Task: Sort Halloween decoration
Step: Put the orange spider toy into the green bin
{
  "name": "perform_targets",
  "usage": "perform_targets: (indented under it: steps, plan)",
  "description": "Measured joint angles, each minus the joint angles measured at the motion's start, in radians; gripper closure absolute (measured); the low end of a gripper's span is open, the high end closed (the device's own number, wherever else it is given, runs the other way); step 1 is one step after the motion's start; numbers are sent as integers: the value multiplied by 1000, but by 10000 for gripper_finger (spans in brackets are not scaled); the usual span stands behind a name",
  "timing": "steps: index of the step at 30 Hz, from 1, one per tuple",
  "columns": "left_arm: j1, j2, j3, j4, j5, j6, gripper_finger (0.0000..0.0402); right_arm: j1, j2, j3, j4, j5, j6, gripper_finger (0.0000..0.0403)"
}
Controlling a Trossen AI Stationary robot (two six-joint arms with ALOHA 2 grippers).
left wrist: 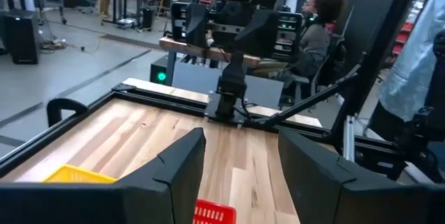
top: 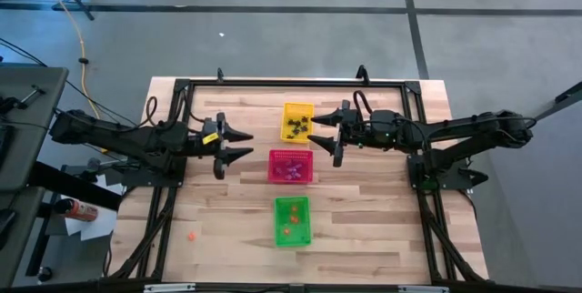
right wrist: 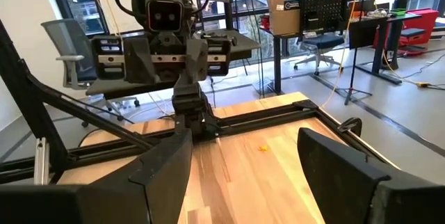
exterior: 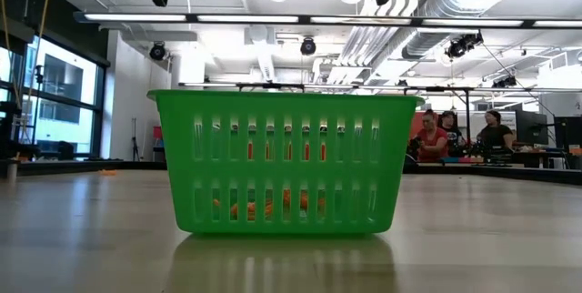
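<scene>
1. Your left gripper [top: 244,144] hangs over the table [top: 364,220] to the left of the baskets, fingers part open and empty — nothing between them in its wrist view.
2. Your right gripper [top: 320,136] hangs opposite, just right of the yellow basket [top: 297,121], jaws part open too and holding nothing.
3. The two grippers face each other across the basket column, both well above the wood; the low view shows them only at the top edge.
4. Three baskets run in a line down the middle: yellow farthest back, red basket [top: 290,166] between, green basket [top: 292,221] nearest the front.
5. Black trinkets [top: 296,126] lie in the yellow one, purple-pink trinkets [top: 291,170] in the red, orange trinkets [top: 290,229] in the green — you can see the orange ones through the slats in the low view [exterior: 273,205].
6. One orange trinket [top: 192,236] lies alone on the bare wood, front left, well apart from the green basket.
7. People sit at desks in the room behind the table.
</scene>
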Motion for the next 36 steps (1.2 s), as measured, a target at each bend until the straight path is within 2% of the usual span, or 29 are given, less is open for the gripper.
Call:
perform_targets:
  steps: [24,28,31,33,36]
  plan:
    - [0,1,0,-2,1,0,227,0,0,0,-2,0,34,146]
    - [0,1,1,-11,-52,-43,227,0,0,0,-2,0,34,146]
    - [10,4,28,-126,-145,-233,227,0,0,0,-2,0,33,146]
    - [38,26,79,-282,-200,-339,228,0,0,0,-3,0,24,146]
    - [111,77,171,-547,-218,-416,234,0,0,0,-5,0,-13,146]
